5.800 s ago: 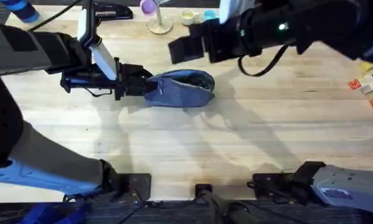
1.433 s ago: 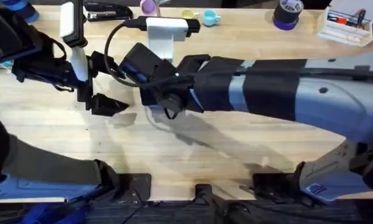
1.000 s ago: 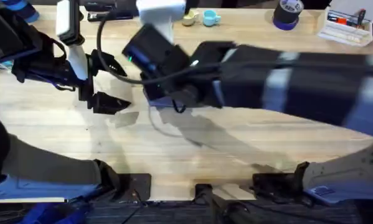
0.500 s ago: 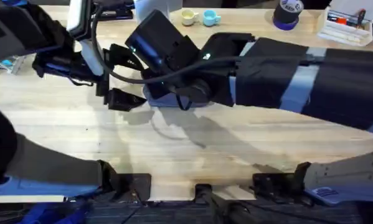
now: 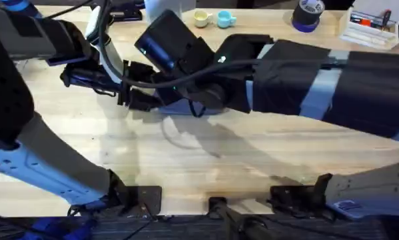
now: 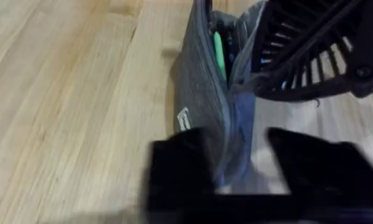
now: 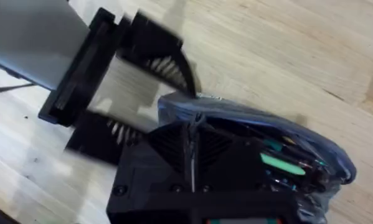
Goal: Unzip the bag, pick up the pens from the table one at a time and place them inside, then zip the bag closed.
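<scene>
Two arms: we see both meeting just left of the middle of the table (image 5: 266, 160), the right arm reaching across the middle.
Bag: we find the grey-blue bag (image 6: 206, 102) lying on the bare wood between the two grippers; from overhead only a sliver of it (image 5: 179, 109) shows under the right arm.
Zipper: we see the mouth of the bag gaping along its length, not yet closed.
Pens: we make out a green pen (image 6: 218, 55) inside the opening, and the same green stick (image 7: 284, 165) beside other dark ones in the right wrist view.
Left gripper: we see the left gripper (image 6: 236, 168) with its black fingers spread, one on each side of the bag's near end, the fabric standing between them; we cannot tell whether they touch it.
Right gripper: we see the right gripper (image 7: 192, 146) closed together at the top seam of the bag, at a thin metal tab that looks like the zipper pull.
</scene>
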